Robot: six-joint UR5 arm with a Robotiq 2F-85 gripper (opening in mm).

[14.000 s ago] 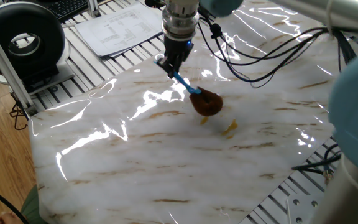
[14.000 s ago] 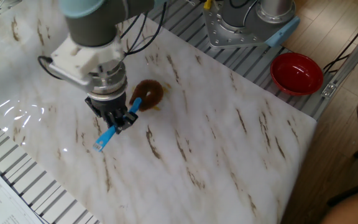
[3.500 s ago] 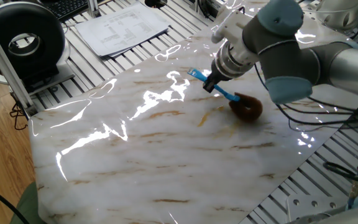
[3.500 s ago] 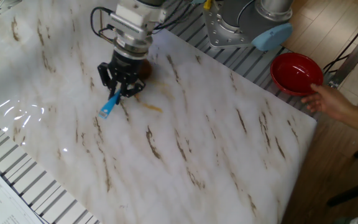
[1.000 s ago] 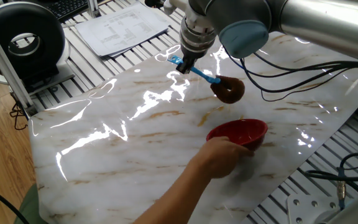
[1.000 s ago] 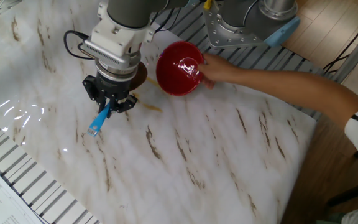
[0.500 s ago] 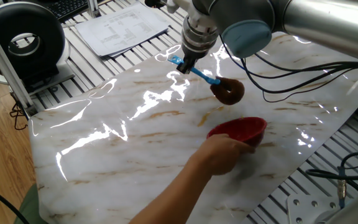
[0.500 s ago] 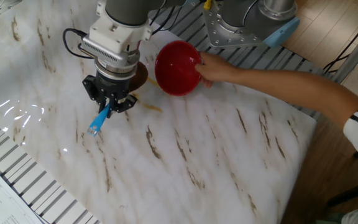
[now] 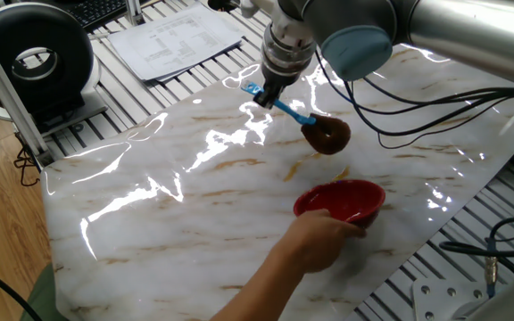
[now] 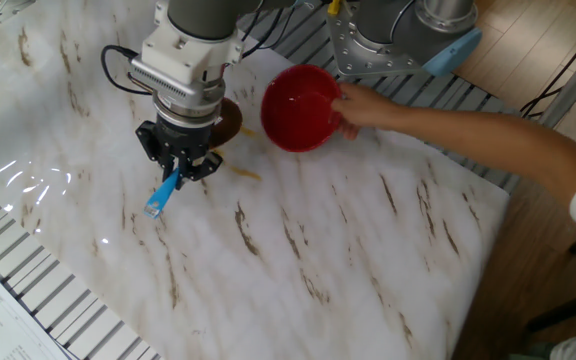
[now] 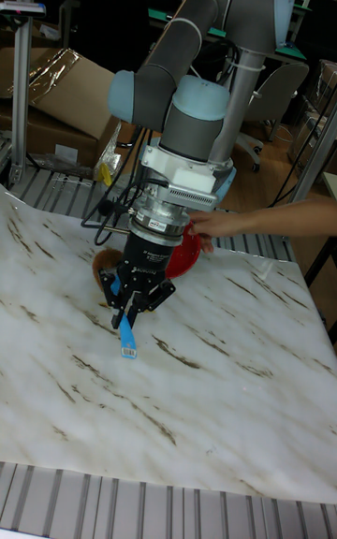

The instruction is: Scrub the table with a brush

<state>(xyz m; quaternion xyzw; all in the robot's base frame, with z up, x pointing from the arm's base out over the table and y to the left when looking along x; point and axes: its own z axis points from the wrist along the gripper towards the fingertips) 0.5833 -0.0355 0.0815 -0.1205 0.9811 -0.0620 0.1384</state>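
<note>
My gripper (image 9: 266, 95) is shut on the thin blue handle of the brush (image 9: 327, 135). The fuzzy brown head is held above the white marble-patterned table (image 9: 194, 223) at its far middle. In the other fixed view the gripper (image 10: 178, 166) points down, the brush (image 10: 160, 197) shows its blue handle end below the fingers, and the brown head is partly hidden behind the wrist. The tall view shows the gripper (image 11: 131, 301) over the table (image 11: 215, 389), with the brush (image 11: 124, 339) handle sticking out toward the camera. An orange-brown stain (image 10: 247, 173) lies just beside the gripper.
A person's hand (image 9: 315, 239) holds a red bowl (image 9: 342, 200) over the table, close to the brush head; the same red bowl (image 10: 303, 108) hangs right of my wrist. Black cables (image 9: 400, 98) trail behind. Papers (image 9: 172, 36) and a black round device (image 9: 34, 58) sit at the far left.
The hand has shifted the red bowl a little away from the brush and turned its opening more upward. My gripper and the brush have barely moved over the last second.
</note>
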